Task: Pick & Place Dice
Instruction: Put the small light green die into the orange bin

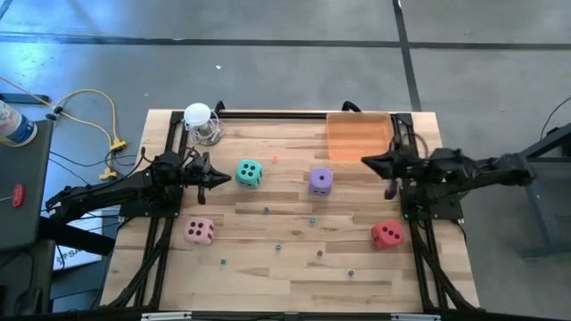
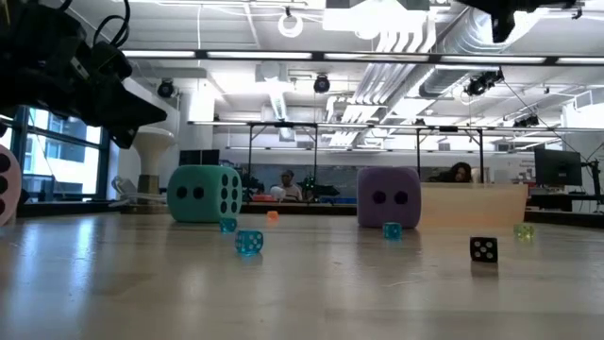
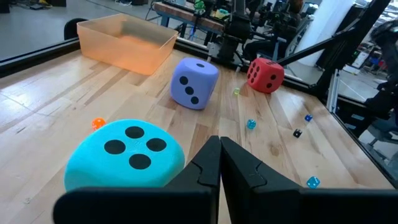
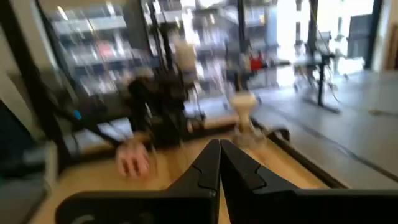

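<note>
Teal die (image 1: 249,174) sits left of centre on the wooden surface (image 1: 294,276), just beside the left end effector (image 1: 220,177), whose fingers look pressed together, probably lined up for a grab, while the right end effector (image 1: 370,161), also pinched closed, moves near the orange tray (image 1: 358,135).

Low view: pink die (image 2: 8,185) cut by the frame edge. Right wrist view blurred; beads (image 1: 266,210) too small to identify.

No legible text, labels or numbers.

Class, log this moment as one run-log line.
left gripper: shut, beside teal die | right gripper: shut, near orange bin | dice: none held
</note>
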`<move>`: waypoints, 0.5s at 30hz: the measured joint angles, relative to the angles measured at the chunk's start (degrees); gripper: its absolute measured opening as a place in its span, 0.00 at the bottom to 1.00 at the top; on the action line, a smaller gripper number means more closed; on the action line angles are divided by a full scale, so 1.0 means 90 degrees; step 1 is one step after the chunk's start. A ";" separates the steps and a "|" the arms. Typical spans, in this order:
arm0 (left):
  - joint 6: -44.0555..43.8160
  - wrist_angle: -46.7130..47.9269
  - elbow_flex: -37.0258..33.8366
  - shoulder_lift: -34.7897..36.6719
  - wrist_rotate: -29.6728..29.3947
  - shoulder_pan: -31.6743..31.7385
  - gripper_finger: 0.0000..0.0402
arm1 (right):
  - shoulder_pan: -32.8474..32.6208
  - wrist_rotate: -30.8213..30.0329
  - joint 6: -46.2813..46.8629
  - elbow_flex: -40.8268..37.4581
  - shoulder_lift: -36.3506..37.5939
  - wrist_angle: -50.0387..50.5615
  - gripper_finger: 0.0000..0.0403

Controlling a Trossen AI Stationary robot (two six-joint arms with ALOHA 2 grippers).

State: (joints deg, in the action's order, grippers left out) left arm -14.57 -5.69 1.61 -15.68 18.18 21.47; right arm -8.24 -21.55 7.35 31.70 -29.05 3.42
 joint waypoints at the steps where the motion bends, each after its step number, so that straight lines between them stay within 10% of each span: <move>1: 0.0001 0.0003 0.0000 -0.0002 0.0002 -0.0002 0.01 | -0.0094 -0.0109 0.0044 0.0156 -0.0298 0.0117 0.01; 15: 0.0008 -0.0881 0.0002 -0.0002 0.0002 -0.0003 0.01 | -0.1055 -0.0183 -0.0276 0.1521 -0.2568 0.0020 0.01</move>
State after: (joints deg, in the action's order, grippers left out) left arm -14.50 -13.62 1.63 -15.70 18.20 21.44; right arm -17.74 -23.20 4.87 45.40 -52.16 3.60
